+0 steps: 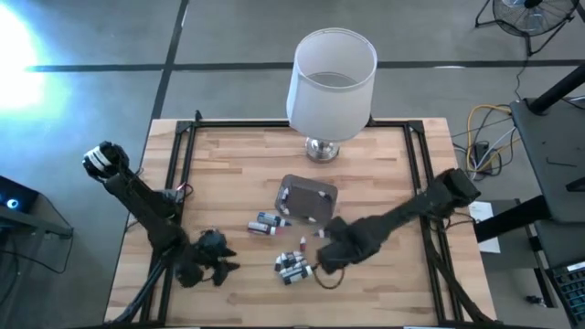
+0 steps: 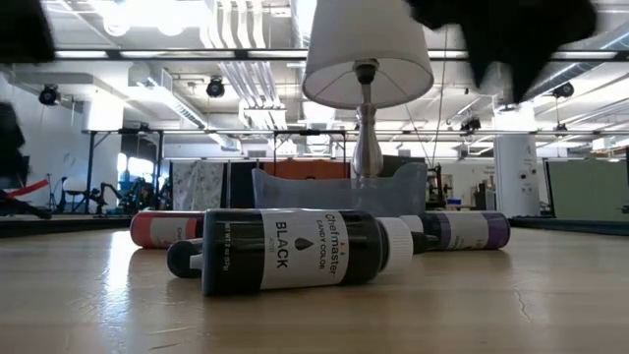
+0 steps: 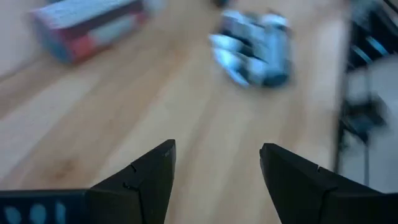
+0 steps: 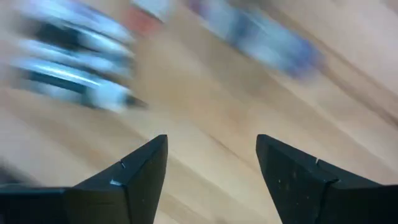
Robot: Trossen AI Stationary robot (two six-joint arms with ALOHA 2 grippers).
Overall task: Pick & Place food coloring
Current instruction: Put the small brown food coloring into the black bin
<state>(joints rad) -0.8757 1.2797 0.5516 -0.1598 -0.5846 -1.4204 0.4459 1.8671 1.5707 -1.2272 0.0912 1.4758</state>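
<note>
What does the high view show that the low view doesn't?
Only the high view: the left pincer's fingers, open over the wooden table. Only the low view: the label on the black food coloring bottle, reading BLACK. Both: parts of both arms, the right pincer, the lamp, the translucent tub, bottles lying on their sides.

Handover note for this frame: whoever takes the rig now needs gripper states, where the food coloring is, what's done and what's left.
Left gripper: open, empty, low over the table's front left.
Right gripper: open, empty, just right of the front bottle cluster.
Second bottle group lies beside the grey tub, in front of the lamp.
Done: some bottles appear to be in the tub; count unclear.
Left: both loose groups on the table.
</note>
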